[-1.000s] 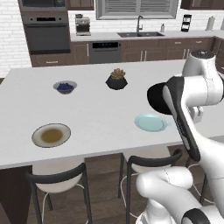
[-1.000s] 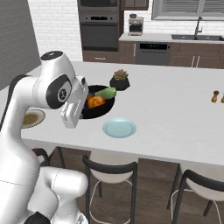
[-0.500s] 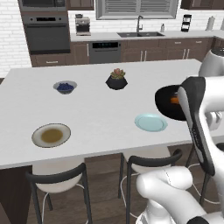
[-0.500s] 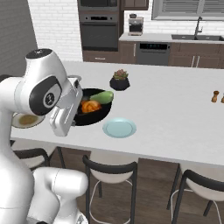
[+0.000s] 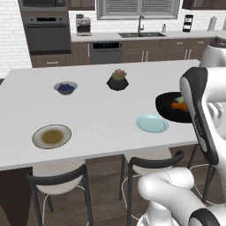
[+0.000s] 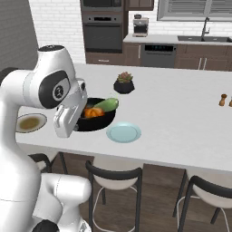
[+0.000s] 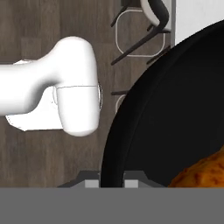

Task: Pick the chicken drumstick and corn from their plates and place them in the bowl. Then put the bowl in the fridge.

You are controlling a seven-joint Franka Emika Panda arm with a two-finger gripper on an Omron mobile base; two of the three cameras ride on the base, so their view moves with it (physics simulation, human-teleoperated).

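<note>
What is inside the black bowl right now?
The bowl holds the chicken drumstick and the corn. The arm covers its near side, so the rest of its inside is hidden.

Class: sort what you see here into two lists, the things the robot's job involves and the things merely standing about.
Job: black bowl, held at its rim by the gripper; chicken drumstick and corn in it; blue plate; brown-centred plate.

Standing about: blueberry bowl, potted plant, stools.
</note>
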